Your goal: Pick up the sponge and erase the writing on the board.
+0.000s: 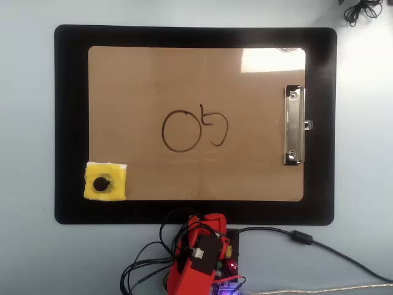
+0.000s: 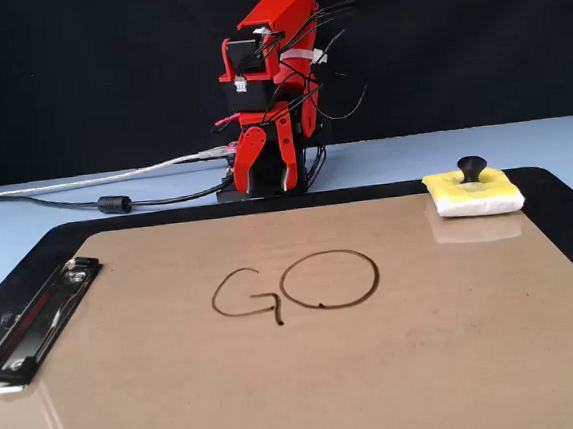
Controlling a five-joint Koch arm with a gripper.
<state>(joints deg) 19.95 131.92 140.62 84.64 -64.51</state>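
Note:
A yellow sponge [image 1: 118,184] with a black knob on top lies on the brown board [image 1: 196,74], at its lower left corner in the overhead view and at the far right in the fixed view [image 2: 496,197]. Dark writing reading "GO" [image 2: 278,316] sits in the middle of the board [image 2: 429,353]; it also shows in the overhead view [image 1: 181,150]. The red arm [image 1: 199,252] is folded up at its base behind the board. My gripper [image 2: 271,181] hangs pointing down there, jaws open and empty, well apart from the sponge.
The board lies on a black mat [image 1: 70,123] on a pale blue table. A metal clip [image 1: 293,126] sits at the board's right end in the overhead view, and at the left in the fixed view [image 2: 35,317]. Cables [image 2: 115,202] run from the arm's base.

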